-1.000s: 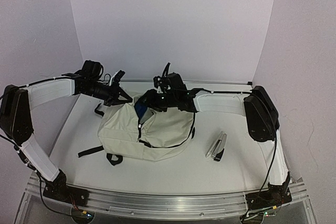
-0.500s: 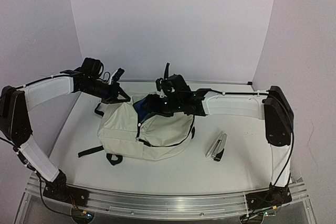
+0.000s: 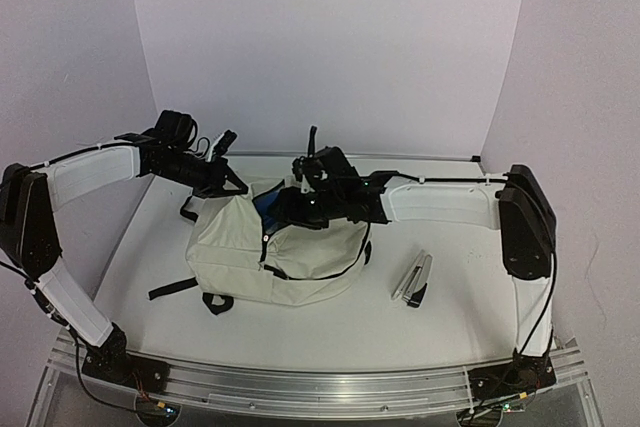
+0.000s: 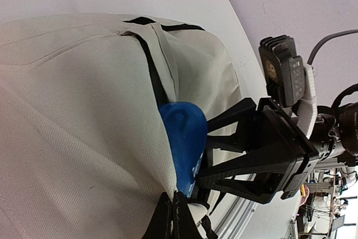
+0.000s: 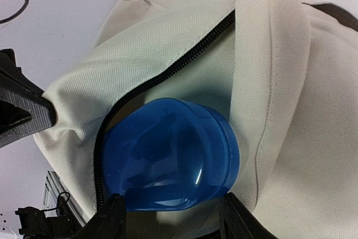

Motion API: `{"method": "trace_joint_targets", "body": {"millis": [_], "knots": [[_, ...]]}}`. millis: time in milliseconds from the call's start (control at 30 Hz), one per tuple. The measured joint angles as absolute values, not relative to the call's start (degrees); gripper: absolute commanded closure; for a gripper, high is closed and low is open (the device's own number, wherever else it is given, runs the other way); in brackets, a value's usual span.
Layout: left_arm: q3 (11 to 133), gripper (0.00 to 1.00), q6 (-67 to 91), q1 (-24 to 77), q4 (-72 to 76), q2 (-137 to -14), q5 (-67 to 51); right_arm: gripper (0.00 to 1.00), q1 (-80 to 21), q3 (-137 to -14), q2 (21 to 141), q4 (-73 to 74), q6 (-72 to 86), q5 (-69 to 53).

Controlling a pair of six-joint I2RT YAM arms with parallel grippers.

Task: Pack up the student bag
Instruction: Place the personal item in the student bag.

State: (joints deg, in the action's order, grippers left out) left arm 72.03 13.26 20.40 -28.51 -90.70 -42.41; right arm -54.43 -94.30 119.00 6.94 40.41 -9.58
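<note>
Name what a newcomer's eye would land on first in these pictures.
The cream bag in the middle of the table stands out first, with the left end effector shut on its top edge. A bright blue container sits partly inside the open zip, and the right end effector straddles it. A silver stapler-like object lies alone to the right of the bag.

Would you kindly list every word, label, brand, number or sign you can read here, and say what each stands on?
No text can be read in any view.
On the black camera housing of the right arm: a small pale mark, too blurred to read.
On the student bag, the blue container and the silver metal item: no print shows.
</note>
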Motion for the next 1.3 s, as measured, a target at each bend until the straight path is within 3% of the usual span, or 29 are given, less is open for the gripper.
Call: {"method": "trace_joint_targets", "body": {"millis": [500, 733, 900, 1000, 1100, 1300], "knots": [[72.0, 1.0, 13.5, 20.0, -28.5, -90.9, -45.0, 0.46, -54.8, -107.3, 129.4, 6.8, 35.4, -14.1], [72.0, 1.0, 13.6, 20.1, -28.6, -90.9, -43.6, 0.31, -54.9, -106.1, 129.1, 5.2, 32.1, -12.5], [73.6, 1.0, 13.4, 20.7, -31.0, -91.0, -38.3, 0.21, -55.1, -96.9, 122.8, 3.9, 31.3, -9.8], [74.4, 1.0, 13.3, 20.7, -31.7, -91.3, -36.9, 0.27, -55.3, -92.5, 117.3, 4.4, 31.7, -8.3], [74.6, 1.0, 13.3, 20.7, -32.1, -91.5, -36.7, 0.38, -55.3, -90.9, 113.3, 4.3, 33.7, -7.6], [74.7, 1.0, 13.3, 20.7, -32.1, -91.7, -36.9, 0.53, -55.3, -91.5, 113.6, 3.8, 38.3, -8.6]]}}
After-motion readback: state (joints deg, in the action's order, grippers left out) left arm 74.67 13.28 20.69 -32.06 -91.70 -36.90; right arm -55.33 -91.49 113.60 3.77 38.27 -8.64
